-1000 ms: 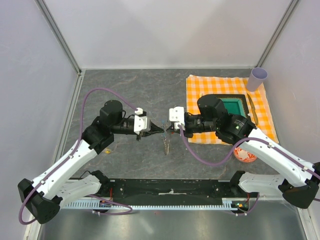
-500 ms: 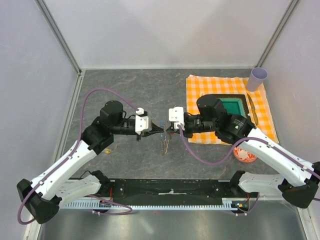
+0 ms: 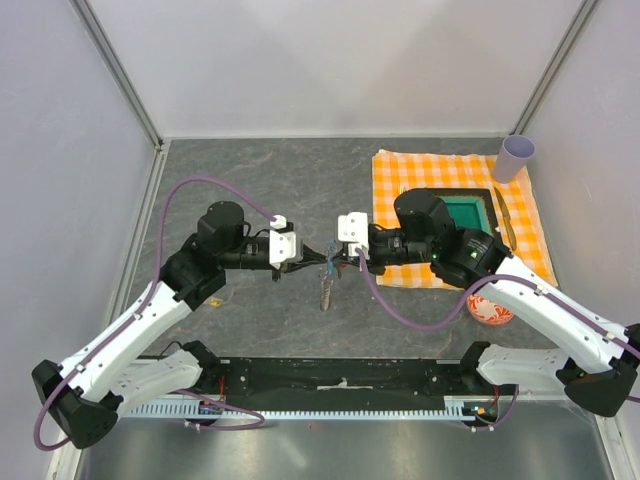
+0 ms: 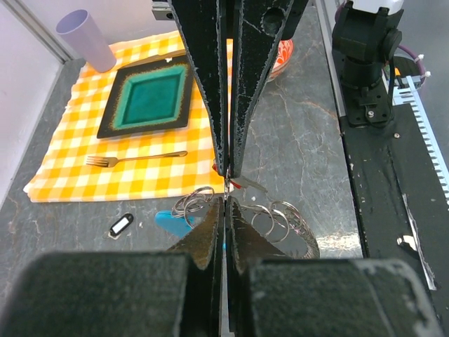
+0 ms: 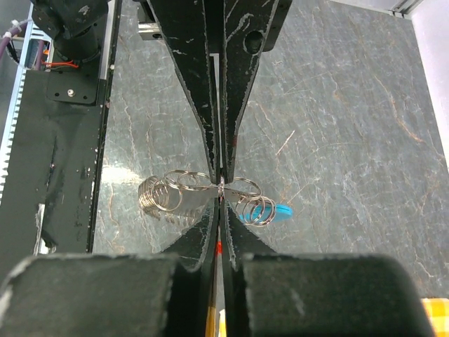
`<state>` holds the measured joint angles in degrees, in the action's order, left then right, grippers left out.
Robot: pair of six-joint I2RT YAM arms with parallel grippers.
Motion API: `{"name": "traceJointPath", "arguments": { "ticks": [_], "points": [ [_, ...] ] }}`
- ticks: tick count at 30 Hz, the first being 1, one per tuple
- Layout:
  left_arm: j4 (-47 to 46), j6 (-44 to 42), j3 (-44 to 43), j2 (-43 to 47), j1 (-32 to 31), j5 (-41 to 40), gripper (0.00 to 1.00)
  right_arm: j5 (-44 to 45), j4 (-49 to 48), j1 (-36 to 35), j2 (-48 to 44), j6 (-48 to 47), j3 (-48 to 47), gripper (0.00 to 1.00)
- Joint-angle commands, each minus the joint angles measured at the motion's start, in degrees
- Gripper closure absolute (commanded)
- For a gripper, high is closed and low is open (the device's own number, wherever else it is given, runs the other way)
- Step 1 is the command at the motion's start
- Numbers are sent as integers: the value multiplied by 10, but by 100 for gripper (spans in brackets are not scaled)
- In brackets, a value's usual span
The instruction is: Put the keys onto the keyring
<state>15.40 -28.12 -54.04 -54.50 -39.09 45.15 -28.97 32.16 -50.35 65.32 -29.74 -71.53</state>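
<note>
My two grippers meet tip to tip above the middle of the grey table. The left gripper is shut on the keyring, a bunch of fine grey metal rings with a blue plastic piece that hangs below the fingertips. The right gripper is shut on the key. Its red head shows between the jaws, and as a red speck at the tips in the left wrist view. The key's blade shows beside it, above the rings.
An orange checked cloth at right carries a green plate and a fork. A lilac cup stands at its far corner. A black-and-white fob lies near the cloth. A tiny yellow object sits by the left arm.
Both grippers stay shut and tip to tip. The left gripper has stayed in place, but the hanging rings have shifted a little left.
</note>
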Motion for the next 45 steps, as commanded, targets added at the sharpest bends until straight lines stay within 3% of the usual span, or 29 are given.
{"name": "traceJointPath", "arguments": {
  "ticks": [1,6,13,21,31,37,42,45],
  "points": [
    [-44,-10,-5,16,-4,-12,98,-10,-51,-4,-16,11,-14,91],
    [-48,-6,-4,19,-4,-27,98,-2,-52,-4,-19,16,-11,73],
    [-54,-4,1,22,-4,-45,98,34,-51,-4,-41,27,3,63],
    [-59,-2,3,28,-4,-31,98,63,-53,0,-50,32,31,71],
    [-61,-1,3,29,-3,-17,98,47,-81,4,-25,30,31,71],
    [-61,-2,3,32,-4,-16,98,41,-81,9,-19,30,32,76],
    [-61,-1,3,33,-4,-16,98,42,-81,11,-20,31,36,83],
    [-61,-2,3,30,-4,-15,98,38,-81,11,-20,29,36,98]
  ]
}}
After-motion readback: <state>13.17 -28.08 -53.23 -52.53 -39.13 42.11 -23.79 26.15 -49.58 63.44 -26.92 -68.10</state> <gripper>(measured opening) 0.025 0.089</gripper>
